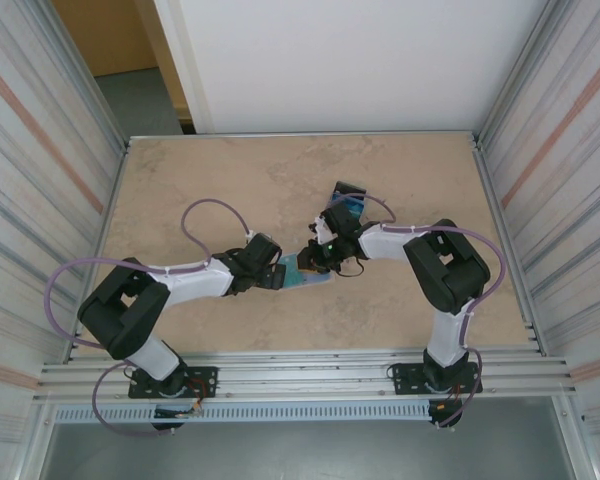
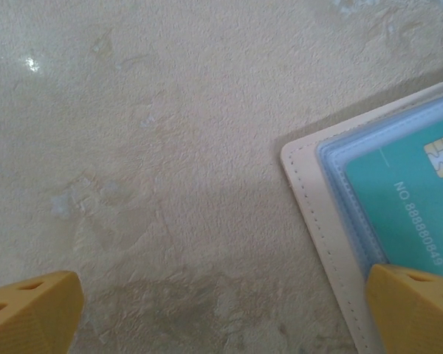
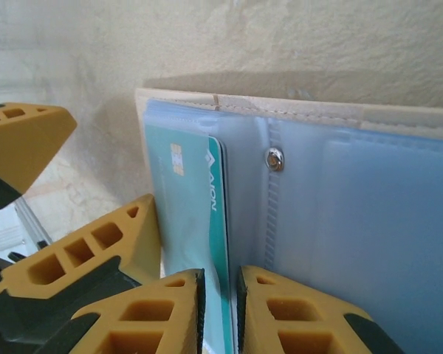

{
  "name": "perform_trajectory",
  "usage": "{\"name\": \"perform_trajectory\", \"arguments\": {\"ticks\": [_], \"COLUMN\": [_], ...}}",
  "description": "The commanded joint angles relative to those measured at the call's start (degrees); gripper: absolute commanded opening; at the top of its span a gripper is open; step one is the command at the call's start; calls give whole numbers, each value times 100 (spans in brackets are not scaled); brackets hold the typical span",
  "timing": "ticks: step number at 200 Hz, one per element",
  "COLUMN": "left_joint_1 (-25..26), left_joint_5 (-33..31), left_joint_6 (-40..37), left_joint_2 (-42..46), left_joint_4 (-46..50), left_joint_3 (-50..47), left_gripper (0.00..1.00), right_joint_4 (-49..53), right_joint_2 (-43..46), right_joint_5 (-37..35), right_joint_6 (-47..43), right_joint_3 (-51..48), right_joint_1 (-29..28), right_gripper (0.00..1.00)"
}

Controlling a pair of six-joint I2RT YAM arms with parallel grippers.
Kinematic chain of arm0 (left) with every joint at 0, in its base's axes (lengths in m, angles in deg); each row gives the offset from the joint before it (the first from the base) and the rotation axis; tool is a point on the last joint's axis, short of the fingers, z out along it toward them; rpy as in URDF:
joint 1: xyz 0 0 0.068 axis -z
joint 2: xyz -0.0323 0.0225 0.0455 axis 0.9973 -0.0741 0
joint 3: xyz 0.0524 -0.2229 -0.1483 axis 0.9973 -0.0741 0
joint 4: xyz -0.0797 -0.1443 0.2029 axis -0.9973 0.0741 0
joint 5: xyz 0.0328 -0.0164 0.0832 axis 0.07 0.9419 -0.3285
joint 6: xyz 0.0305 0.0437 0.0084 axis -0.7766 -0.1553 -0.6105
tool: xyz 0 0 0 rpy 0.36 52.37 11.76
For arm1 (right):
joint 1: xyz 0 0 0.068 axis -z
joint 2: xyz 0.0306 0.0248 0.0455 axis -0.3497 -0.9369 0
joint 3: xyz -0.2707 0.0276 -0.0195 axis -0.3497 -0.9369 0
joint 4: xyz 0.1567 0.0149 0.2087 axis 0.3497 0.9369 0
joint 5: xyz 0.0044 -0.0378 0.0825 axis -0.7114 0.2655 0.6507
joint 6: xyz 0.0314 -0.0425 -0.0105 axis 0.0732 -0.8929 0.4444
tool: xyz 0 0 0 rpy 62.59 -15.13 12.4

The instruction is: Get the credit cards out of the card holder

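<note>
In the overhead view, the left gripper [image 1: 274,273] lies low on the tan table [image 1: 210,180] at centre frame, its fingers spread wide and holding nothing. In its own wrist view, the right-hand finger [image 2: 413,310] overlaps the near edge of the card holder [image 1: 302,271]. Whether it presses down I cannot tell. The holder lies spread open between the two grippers, beige rim outside and light blue pockets inside, with a small snap stud [image 3: 275,158] at its fold. A teal credit card [image 3: 183,221] with a chip sits in the left pocket. The right gripper [image 1: 319,256], just right of the holder, is slightly open, and its two fingers straddle the lower edge of that teal card. Farther up and right, a small dark-edged box [image 1: 348,200] stands apart on the table.
</note>
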Motion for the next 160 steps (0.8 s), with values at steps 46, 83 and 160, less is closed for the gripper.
{"name": "perform_trajectory", "arguments": {"ticks": [46,83,160], "left_joint_1": [32,34,34], "left_joint_5": [-117,-111,-155], "left_joint_6": [-106,-120,-111], "left_joint_2": [-76,-84,-84], "left_joint_4": [200,203,247], "left_joint_3": [146,173,146], "left_gripper": [99,99,99], "right_joint_4": [-333,-442,-157], "right_joint_2": [236,138,70], "right_joint_5": [423,477,108], "right_joint_6": [213,266,85], "right_joint_3": [-150,-182,-139], "right_joint_1": [66,66,112], "right_gripper": [21,21,27]}}
